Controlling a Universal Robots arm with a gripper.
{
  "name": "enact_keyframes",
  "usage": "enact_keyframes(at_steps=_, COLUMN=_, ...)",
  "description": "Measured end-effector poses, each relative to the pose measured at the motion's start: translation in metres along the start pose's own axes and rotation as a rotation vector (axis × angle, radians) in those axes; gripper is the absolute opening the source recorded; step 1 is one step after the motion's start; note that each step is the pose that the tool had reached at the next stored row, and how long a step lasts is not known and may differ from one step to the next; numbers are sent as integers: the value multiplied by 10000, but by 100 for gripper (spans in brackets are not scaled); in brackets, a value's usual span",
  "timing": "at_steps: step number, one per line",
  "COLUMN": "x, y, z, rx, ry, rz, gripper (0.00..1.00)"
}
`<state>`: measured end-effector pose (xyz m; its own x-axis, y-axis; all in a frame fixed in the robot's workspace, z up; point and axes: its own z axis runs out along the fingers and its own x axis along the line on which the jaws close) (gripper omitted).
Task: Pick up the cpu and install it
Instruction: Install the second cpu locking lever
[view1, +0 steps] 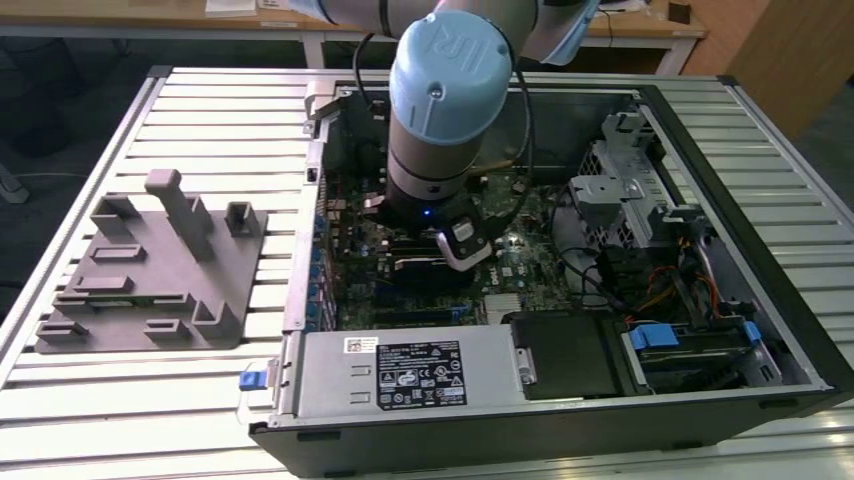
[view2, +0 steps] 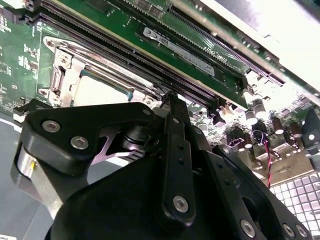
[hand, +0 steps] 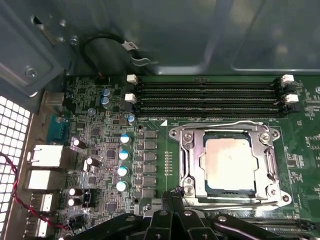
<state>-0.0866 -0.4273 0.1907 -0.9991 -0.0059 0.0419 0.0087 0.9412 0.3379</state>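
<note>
Open computer case (view1: 747, 130) lies on its side on the slatted metal bench (view1: 200, 110), near the middle and toward the exterior view's right. Grey plastic fixture (view1: 154, 270) sits on the bench to the exterior view's left, well apart from the case wall. Bench slats around the fixture are bare.

Inside the case: the arm (view1: 447, 110) reaches down at a tilt into the cavity over the motherboard (hand: 100, 125). Room is tight. Power supply (view1: 400, 375) boxes in the near side, the drive cage (view1: 627, 190) and loose cables crowd the exterior view's right, and the case wall stands close on the exterior view's left.

The cpu (hand: 227, 160) lies flat inside the socket frame (hand: 187, 155) on the motherboard, pale metal top facing up, frame edges all around it. In the second wrist view the cpu (view2: 100, 90) shows as a pale patch within the same frame, partly hidden by the gripper body. Memory slots (hand: 210, 97) run just beside the socket; a row of capacitors (hand: 122, 155) stands on its other side.

Gripper (hand: 172, 200) hangs just beside the socket frame's edge, near the cpu. Jaws appear pressed together, tips meeting, with nothing pinched between them. Whether the tips touch the board or frame cannot be told.
</note>
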Motion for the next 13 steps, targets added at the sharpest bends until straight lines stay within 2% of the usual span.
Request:
enact_keyframes(at_steps=2, x=7, y=-4, z=10, rx=-65, ry=1, rz=-2, gripper=11)
enact_keyframes(at_steps=5, x=9, y=-9, z=29, rx=-115, ry=-1, rz=-5, gripper=11)
enact_keyframes(at_steps=13, x=9, y=-19, z=53, rx=-110, ry=1, rz=-3, gripper=11)
